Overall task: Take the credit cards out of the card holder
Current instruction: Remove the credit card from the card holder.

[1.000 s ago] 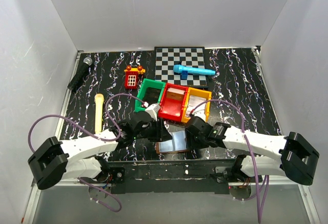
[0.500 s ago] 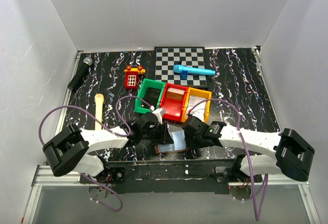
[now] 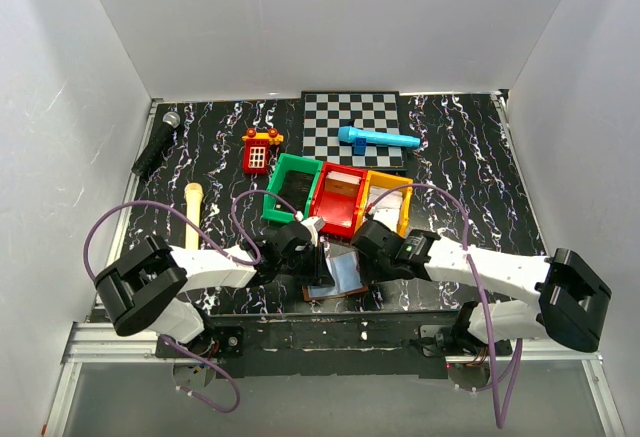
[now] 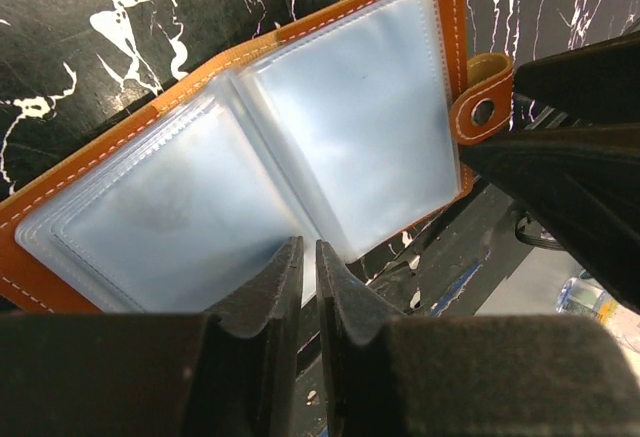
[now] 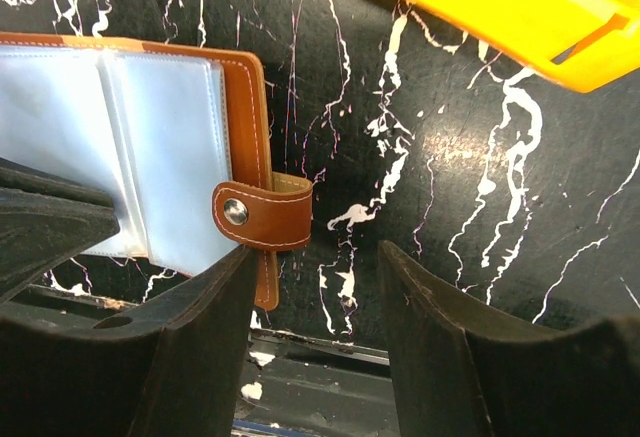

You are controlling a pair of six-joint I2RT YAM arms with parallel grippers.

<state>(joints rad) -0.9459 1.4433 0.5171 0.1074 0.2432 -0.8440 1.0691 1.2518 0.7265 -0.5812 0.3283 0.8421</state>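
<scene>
The open brown leather-like card holder with pale blue plastic sleeves [image 4: 300,137] lies flat at the middle of the worktop's near edge, long axis along that edge. The left gripper [image 4: 308,287], fingers almost together, meets its near side at the fold; whether they pinch a sleeve or card I cannot tell. The right gripper [image 5: 320,287], fingers apart, straddles the snap strap [image 5: 255,219] at the right end. Behind stand a green plastic bin [image 3: 272,197], a red one [image 3: 335,224] and an orange one [image 3: 390,178], contents unclear.
</scene>
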